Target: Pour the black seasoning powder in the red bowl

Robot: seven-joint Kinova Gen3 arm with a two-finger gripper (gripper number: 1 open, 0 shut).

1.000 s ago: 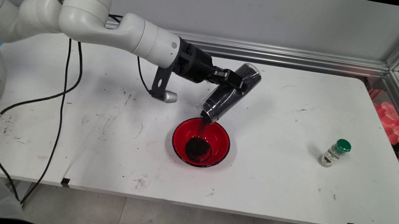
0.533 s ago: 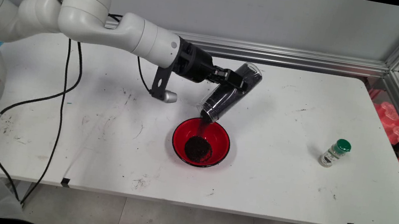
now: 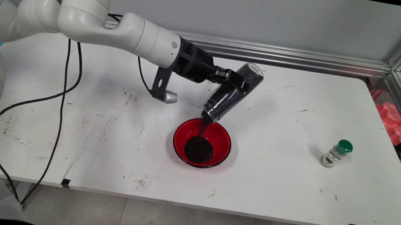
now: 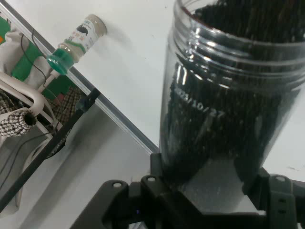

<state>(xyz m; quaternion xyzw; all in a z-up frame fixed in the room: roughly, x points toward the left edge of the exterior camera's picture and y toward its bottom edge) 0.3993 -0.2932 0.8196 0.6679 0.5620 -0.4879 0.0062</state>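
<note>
One clear plastic jar (image 3: 231, 93) of dark granules, pinched in my black two-finger gripper (image 3: 237, 83), tilts mouth-down above the red bowl (image 3: 220, 139); a dark mound (image 3: 199, 150) lies inside, much remains unpoured. Well apart stands a green-capped shaker bottle (image 3: 336, 153).

Clear plastic jar (image 3: 231, 93), glossy red bowl (image 3: 220, 139), scuffed matt table (image 3: 275, 171)

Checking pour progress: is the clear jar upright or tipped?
Tipped. The clear jar, clamped in the gripper, angles mouth-down over the red bowl; dark grains are piled inside.
</note>
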